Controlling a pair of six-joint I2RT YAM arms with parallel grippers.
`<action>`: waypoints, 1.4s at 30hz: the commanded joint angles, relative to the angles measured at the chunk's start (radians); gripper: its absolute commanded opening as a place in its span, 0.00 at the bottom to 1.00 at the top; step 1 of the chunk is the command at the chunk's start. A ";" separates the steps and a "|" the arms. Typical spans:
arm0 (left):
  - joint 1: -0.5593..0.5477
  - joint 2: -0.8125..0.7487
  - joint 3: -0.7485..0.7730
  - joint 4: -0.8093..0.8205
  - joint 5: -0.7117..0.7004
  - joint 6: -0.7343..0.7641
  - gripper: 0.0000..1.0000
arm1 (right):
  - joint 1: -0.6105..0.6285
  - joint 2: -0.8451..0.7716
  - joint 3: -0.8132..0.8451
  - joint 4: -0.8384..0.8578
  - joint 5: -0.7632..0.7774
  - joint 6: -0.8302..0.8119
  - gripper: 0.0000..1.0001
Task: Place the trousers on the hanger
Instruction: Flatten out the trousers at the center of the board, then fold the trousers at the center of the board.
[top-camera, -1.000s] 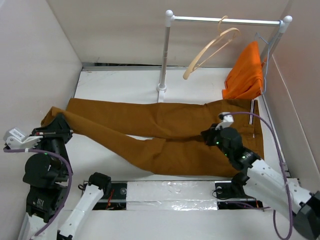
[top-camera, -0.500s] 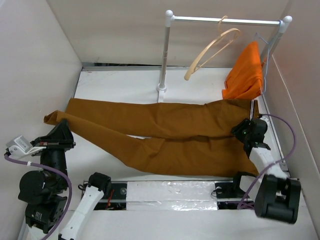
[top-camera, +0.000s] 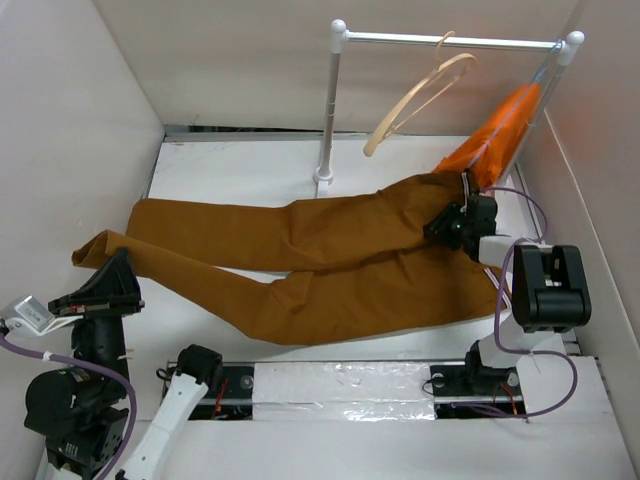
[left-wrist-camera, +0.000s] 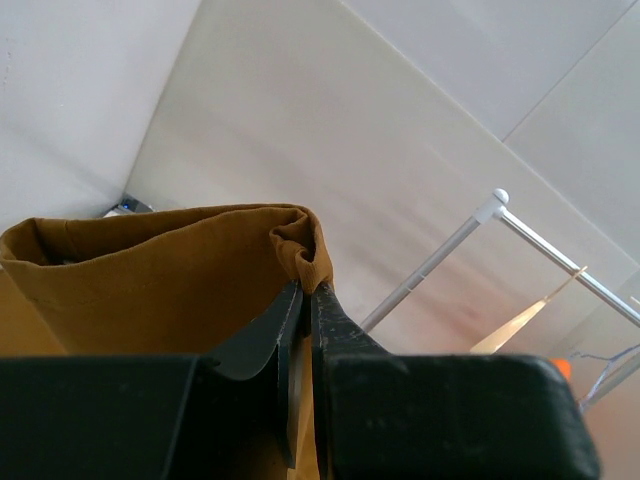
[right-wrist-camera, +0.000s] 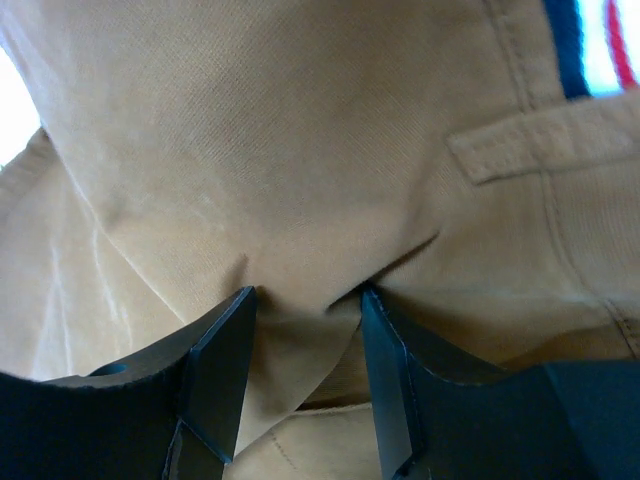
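The rust-brown trousers lie spread across the table, legs to the left, waist to the right. My left gripper is shut on the hem of one leg, which is pinched between its tips and lifted at the near left. My right gripper presses into the waist area, jaws apart, with a fold of fabric bulging between its fingers. The striped waistband shows just beyond it. The pale wooden hanger hangs tilted from the rail, apart from both grippers.
A white clothes rail on a post stands at the back. A bright orange garment hangs at its right end, right above my right gripper. White walls enclose the table on the left, back and right.
My right gripper opened and moved up to the waist, which bunched toward the back. The orange garment got pushed aside. My left arm drew the leg end toward the near left.
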 joint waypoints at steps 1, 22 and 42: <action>-0.006 -0.006 -0.002 0.043 0.015 0.010 0.00 | 0.018 0.000 0.052 0.042 -0.016 0.011 0.52; -0.110 -0.127 -0.198 0.101 0.039 -0.029 0.00 | -0.219 -0.987 -0.333 -0.626 0.291 -0.009 0.17; -0.135 -0.173 -0.258 0.101 0.049 -0.033 0.00 | -0.203 -0.346 -0.040 -0.377 0.097 -0.159 0.58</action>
